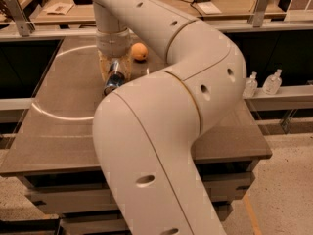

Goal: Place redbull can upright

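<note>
Brown table (63,131) lay under the robot's pale arm (195,82), whose gripper (115,71) clasped the tilted redbull can (111,84) over its far half, near 1 orange (139,51); 2 bottles (251,84) stood well apart.

Cream jointed arm (195,82) is arching forward, wrist pointing down; 2-finger gripper (116,73) is hanging beneath it, clamping tilted slim blue-and-silver redbull can (112,83).
</note>
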Robot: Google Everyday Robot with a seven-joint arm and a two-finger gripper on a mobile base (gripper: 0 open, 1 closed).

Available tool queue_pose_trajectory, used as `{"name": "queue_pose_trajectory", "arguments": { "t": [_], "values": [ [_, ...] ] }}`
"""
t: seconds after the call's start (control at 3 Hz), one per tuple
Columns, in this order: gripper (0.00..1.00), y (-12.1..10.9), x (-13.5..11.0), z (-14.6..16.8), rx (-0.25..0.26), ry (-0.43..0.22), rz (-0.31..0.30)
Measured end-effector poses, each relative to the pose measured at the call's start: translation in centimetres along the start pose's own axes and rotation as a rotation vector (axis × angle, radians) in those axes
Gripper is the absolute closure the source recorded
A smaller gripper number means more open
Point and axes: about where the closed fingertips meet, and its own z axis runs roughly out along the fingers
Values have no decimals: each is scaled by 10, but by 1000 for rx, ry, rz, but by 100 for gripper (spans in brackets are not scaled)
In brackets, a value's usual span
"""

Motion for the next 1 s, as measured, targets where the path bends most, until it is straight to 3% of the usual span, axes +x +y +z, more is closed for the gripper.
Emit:
{"name": "queue_pose_trajectory", "arguments": {
  "t": [0.33,0.67,1.0],
  "values": [
    [100,7,5,-15,6,30,-17],
    [100,18,15,-23,21,45,4],
    [100,25,19,-16,128,0,0]
  ]
}}
